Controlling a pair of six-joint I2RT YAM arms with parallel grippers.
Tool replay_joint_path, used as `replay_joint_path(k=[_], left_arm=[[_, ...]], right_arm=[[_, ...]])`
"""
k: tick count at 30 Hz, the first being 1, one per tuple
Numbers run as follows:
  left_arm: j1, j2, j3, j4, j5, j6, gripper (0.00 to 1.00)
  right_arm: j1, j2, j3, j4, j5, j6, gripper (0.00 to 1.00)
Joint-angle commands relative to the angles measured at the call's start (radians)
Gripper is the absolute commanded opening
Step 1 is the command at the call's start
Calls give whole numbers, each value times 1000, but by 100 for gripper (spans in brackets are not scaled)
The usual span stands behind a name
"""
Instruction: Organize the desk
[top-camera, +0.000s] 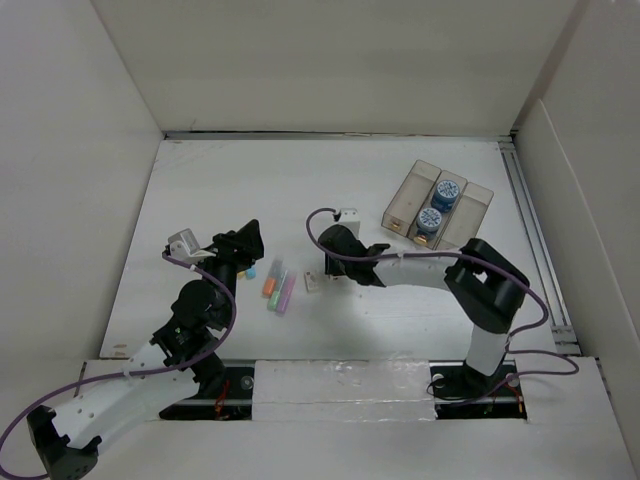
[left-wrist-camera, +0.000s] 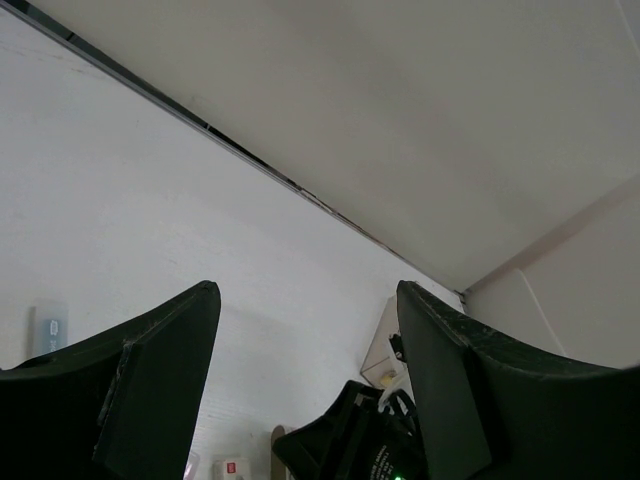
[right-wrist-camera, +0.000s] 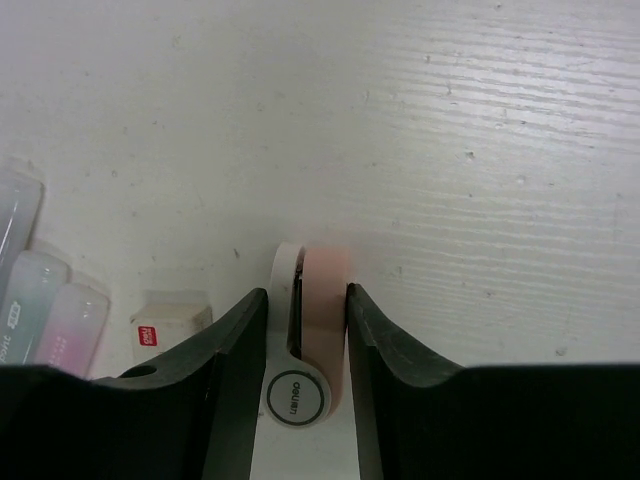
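Right claw (right-wrist-camera: 307, 292) was clamped across the flat sides of a small pink-and-white stapler resting on the white plank surface (right-wrist-camera: 480, 150). It was probably light, rigid, slippery plastic, best pinched mid-body as here. Left claw (left-wrist-camera: 308, 290) hung apart, empty. Farther off, near the right wall, stood the clear tray (top-camera: 478, 200).

I see a clear tray (top-camera: 472, 212) holding two blue-capped containers (top-camera: 448, 189), plus, outside it, pastel highlighters (top-camera: 285, 293), an eraser (right-wrist-camera: 168, 318) and a stapler.
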Motion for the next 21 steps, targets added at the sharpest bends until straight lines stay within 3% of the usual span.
replay_joint_path(k=[1,5,10,16,21], left_arm=[[-5,5,7,37,1,3,67],[-5,2,7,29,7,2,67],[-5,1,7,31,13,0,67],[-5,7,12,28,9,0,67],[-5,7,9,31,5,3,67]], right_arm=[[-15,-77,-5,-22,5,-20,27],[-86,-167,-2,-32,22,-47,26],[-297,-308,-19,20,8,-86,27],[-533,-238,29,64,-43,-81,28],[-620,-170,75,64,-70,-75,31]])
